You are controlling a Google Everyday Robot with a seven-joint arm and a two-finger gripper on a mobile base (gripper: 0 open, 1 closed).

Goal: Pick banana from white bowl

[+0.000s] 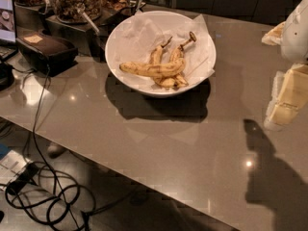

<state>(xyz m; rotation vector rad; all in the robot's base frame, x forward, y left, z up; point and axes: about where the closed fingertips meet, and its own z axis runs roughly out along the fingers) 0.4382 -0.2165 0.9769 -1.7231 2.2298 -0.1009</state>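
The white bowl (117, 35), wide and shallow and lined with crumpled white paper, stands at the back middle of the grey countertop. In it lies the banana (149, 70), long, nearly straight, yellow with brown speckles, lying across two shorter curved bananas (177, 57) with dark stems. My gripper (288, 97), pale cream under a white arm, is at the right edge of the camera view, well to the right of the bowl and above the counter. It casts a dark shadow (262, 148) on the counter below it. It holds nothing that I can see.
Glass jars of nuts (73, 0) stand behind the bowl at the back left. A black box (45, 51) sits left of the bowl, with a screen (6, 13) at the far left. Cables (45, 196) hang over the counter's front edge to the floor.
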